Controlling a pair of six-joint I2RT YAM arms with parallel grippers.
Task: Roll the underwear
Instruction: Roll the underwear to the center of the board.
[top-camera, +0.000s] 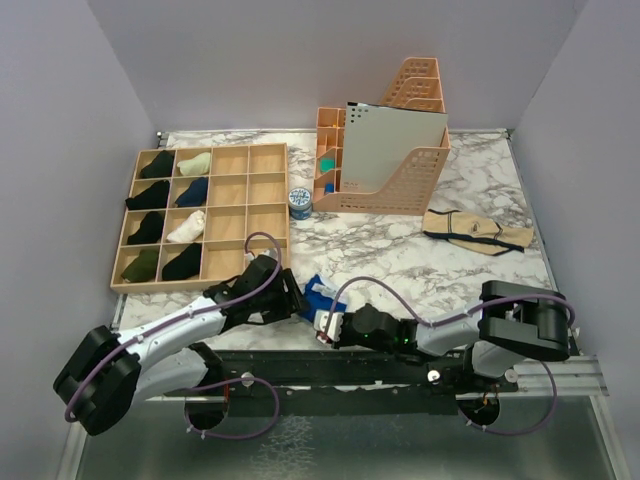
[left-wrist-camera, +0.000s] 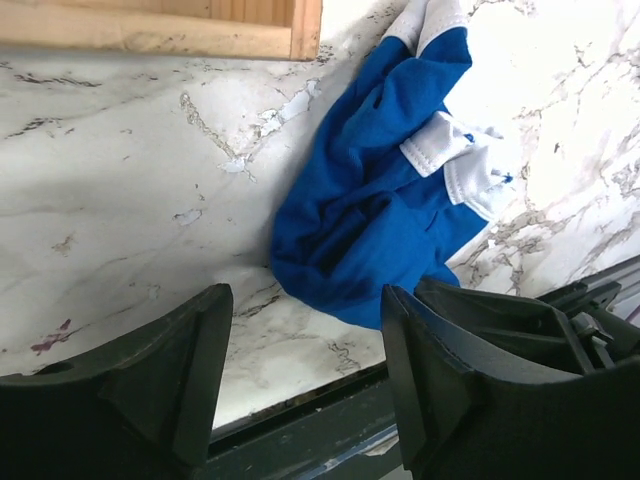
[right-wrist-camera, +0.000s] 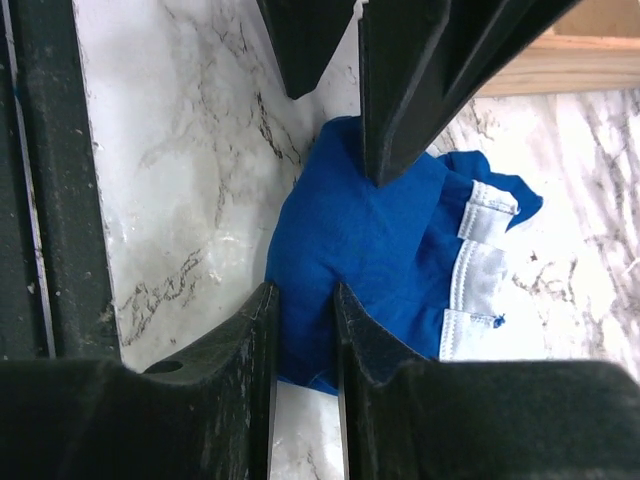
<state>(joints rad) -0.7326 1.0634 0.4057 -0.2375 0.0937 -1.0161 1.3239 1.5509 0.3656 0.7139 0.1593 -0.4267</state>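
Note:
The underwear (top-camera: 322, 293) is a bunched blue piece with a white waistband, lying on the marble near the table's front edge. It fills the upper right of the left wrist view (left-wrist-camera: 370, 220). My left gripper (left-wrist-camera: 305, 330) is open at its edge, with a bit of the cloth between the fingertips, and it reaches in from the left in the top view (top-camera: 298, 300). My right gripper (right-wrist-camera: 305, 300) has its jaws drawn close on a fold of the blue cloth (right-wrist-camera: 370, 240). It comes in from the right (top-camera: 322, 322). The left fingers (right-wrist-camera: 420, 80) hang at the cloth's left edge.
A wooden compartment tray (top-camera: 247, 190) holding several rolled socks stands at the left. Orange file holders (top-camera: 385, 160) stand at the back. A small blue tin (top-camera: 299, 203) sits beside them and a beige garment (top-camera: 478, 232) lies at the right. The dark front rail (right-wrist-camera: 40, 200) runs close by.

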